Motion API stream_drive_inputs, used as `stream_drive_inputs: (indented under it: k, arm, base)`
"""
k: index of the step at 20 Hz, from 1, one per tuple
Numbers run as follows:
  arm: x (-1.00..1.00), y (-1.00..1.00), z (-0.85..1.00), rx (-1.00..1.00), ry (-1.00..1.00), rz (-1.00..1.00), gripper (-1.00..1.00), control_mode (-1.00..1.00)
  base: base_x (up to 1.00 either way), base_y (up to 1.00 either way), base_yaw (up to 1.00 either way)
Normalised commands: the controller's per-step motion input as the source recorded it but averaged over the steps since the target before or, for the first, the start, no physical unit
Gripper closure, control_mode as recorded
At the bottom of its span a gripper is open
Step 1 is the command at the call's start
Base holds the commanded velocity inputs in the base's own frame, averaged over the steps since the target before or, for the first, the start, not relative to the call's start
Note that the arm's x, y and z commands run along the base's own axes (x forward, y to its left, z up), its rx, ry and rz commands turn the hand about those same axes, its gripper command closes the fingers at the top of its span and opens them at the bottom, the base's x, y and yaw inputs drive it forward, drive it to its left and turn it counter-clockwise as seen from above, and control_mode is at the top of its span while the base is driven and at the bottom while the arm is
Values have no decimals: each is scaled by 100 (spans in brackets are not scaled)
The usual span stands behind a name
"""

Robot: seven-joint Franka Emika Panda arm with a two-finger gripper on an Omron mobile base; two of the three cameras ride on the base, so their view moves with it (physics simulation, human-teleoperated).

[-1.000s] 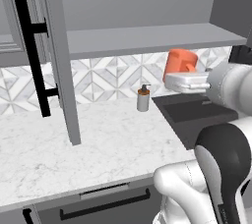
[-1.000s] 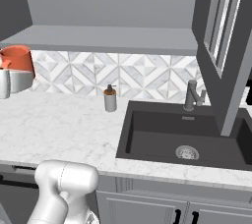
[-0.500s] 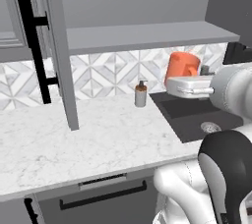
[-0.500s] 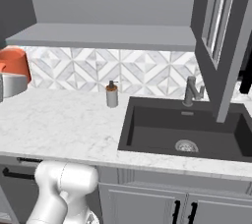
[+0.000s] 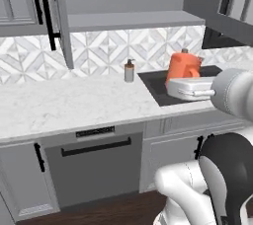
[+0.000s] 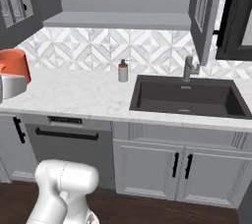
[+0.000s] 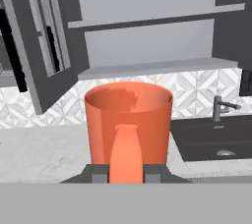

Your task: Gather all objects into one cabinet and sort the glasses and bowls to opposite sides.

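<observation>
The gripper [image 7: 126, 176] is clamped on an orange cup [image 7: 129, 120], holding it upright in the air in front of the desk [image 5: 64, 105], well clear of the marble surface. From the left base view the cup [image 5: 182, 67] sits on top of the white hand, appearing in front of the dark sink [image 5: 163, 83]; from the right base view the same cup [image 6: 15, 65] hangs at the far left edge, above the near end of the desk [image 6: 78, 93]. Looking along the hand, the cup's open mouth faces up and its inside looks bare, with the grey cabinet shelf [image 7: 157, 68] straight beyond it and higher than the cup. The cabinet door [image 5: 62, 19] stands swung open, its long black bar handle [image 5: 48, 14] on the side facing left. A small grey soap pump bottle [image 6: 123, 71] stands on the desk by the tiled wall, just beside the left end of the sink [image 6: 187, 95], and a grey tap [image 6: 188, 68] rises behind the basin. Under the desk sits a dishwasher front [image 5: 94, 165] with a black bar.
</observation>
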Motion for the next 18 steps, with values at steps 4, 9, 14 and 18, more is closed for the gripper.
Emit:
stream_drive_inputs:
  k: [4,9,14,18]
  arm:
    - [0,0,0,0,0,0,100,100]
    - [0,0,0,0,0,0,100,100]
    - [0,0,0,0,0,0,100,100]
    - [0,0,0,0,0,0,100,100]
  base:
    - [-96,18,44]
    - [-98,28,60]
    - [-88,39,66]
    - [-70,29,61]
